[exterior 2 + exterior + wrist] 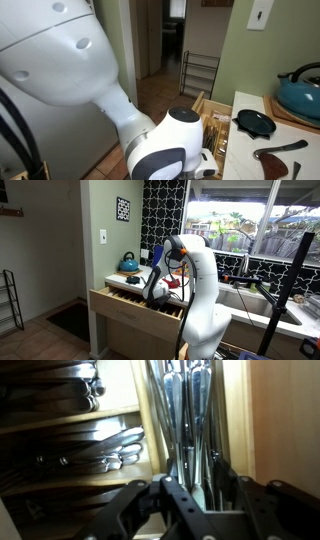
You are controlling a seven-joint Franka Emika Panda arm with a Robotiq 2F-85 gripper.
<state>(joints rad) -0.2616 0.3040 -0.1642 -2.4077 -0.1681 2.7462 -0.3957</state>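
Below the claw (203, 495), long shiny steel cutlery (185, 410) fills a wooden slot (237, 410).

- I've got the gripper (200, 500) at six o'clock in the wrist view, over the open drawer (135, 302).
- Long cutlery (185, 420) lies in the compartment running up to twelve o'clock.
- Spoons (110, 452) lie in the compartment at nine o'clock, across a divider.
- In an exterior view, the pan (255, 122) sits on the counter (245, 160), between drawer and kettle (300, 92).
- The utensil (280, 155) lies at five o'clock of the pan.
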